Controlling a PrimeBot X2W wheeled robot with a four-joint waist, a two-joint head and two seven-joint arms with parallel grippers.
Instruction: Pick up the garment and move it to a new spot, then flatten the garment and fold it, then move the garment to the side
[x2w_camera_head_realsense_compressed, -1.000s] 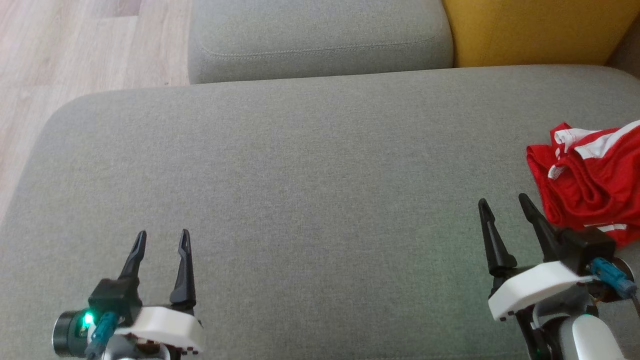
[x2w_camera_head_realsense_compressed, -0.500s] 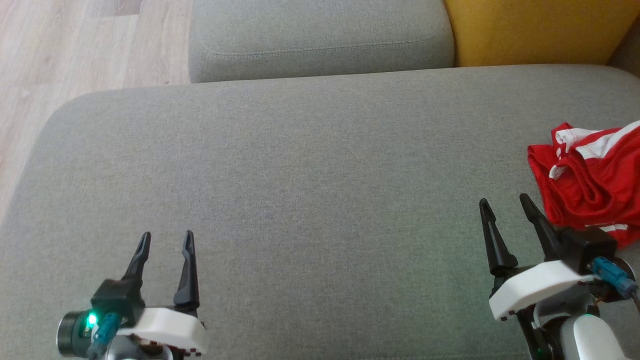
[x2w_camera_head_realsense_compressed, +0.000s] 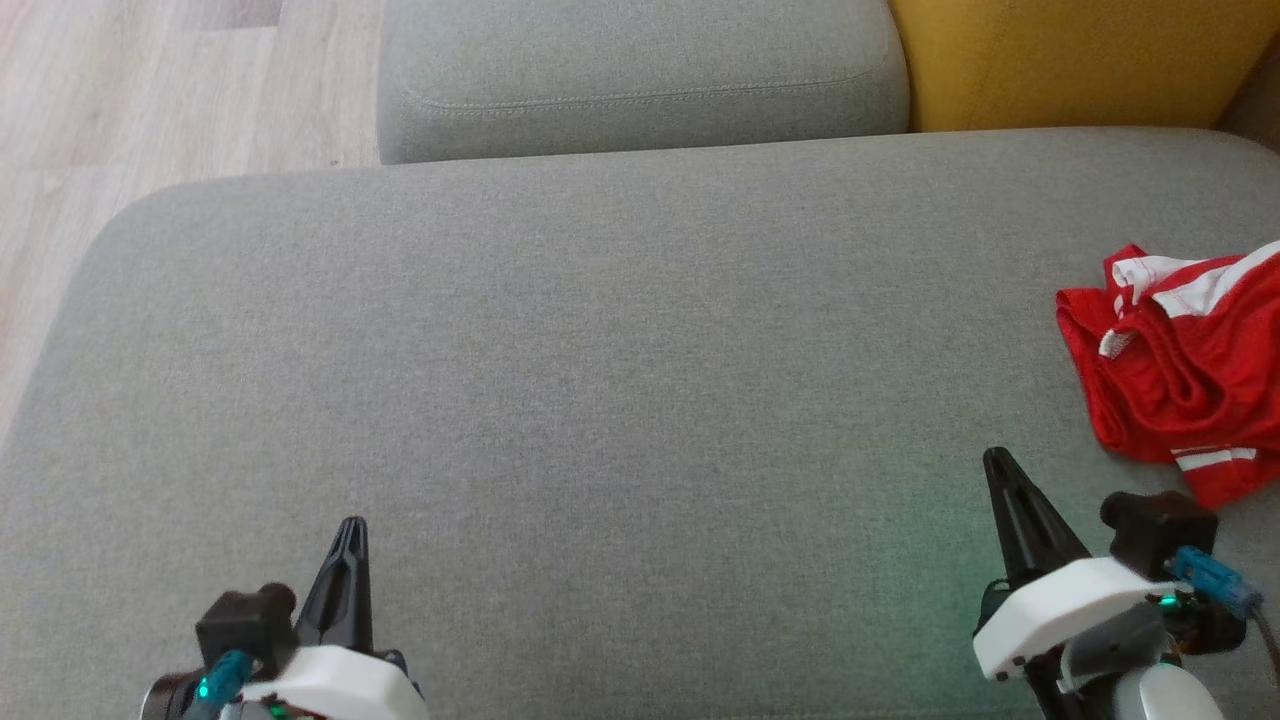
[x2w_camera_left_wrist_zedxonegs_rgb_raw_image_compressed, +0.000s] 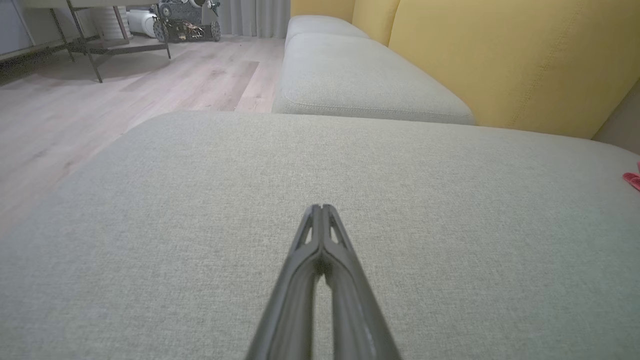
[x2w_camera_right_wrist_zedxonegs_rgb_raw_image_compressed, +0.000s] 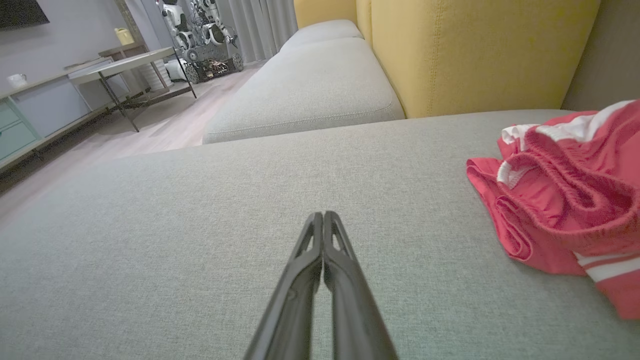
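Note:
A crumpled red garment (x2w_camera_head_realsense_compressed: 1185, 365) with white stripes lies at the right edge of the grey sofa cushion (x2w_camera_head_realsense_compressed: 600, 350); the right wrist view shows the garment (x2w_camera_right_wrist_zedxonegs_rgb_raw_image_compressed: 560, 195) bunched at its right side, and a sliver of it (x2w_camera_left_wrist_zedxonegs_rgb_raw_image_compressed: 633, 180) appears in the left wrist view. My right gripper (x2w_camera_head_realsense_compressed: 998, 462) sits low at the lower right, shut and empty, left of and nearer than the garment. My left gripper (x2w_camera_head_realsense_compressed: 352, 528) is at the lower left, shut and empty. Both wrist views show the fingertips pressed together, left gripper (x2w_camera_left_wrist_zedxonegs_rgb_raw_image_compressed: 321, 207) and right gripper (x2w_camera_right_wrist_zedxonegs_rgb_raw_image_compressed: 322, 215).
A second grey cushion (x2w_camera_head_realsense_compressed: 640, 75) lies beyond the seam, with a yellow backrest (x2w_camera_head_realsense_compressed: 1080, 60) at the far right. Wooden floor (x2w_camera_head_realsense_compressed: 150, 90) borders the sofa on the left. A table (x2w_camera_right_wrist_zedxonegs_rgb_raw_image_compressed: 125, 62) and a parked robot (x2w_camera_right_wrist_zedxonegs_rgb_raw_image_compressed: 200, 30) stand far off.
Both grippers went from open to shut and drew back toward the bottom of the head view. The garment has not moved.

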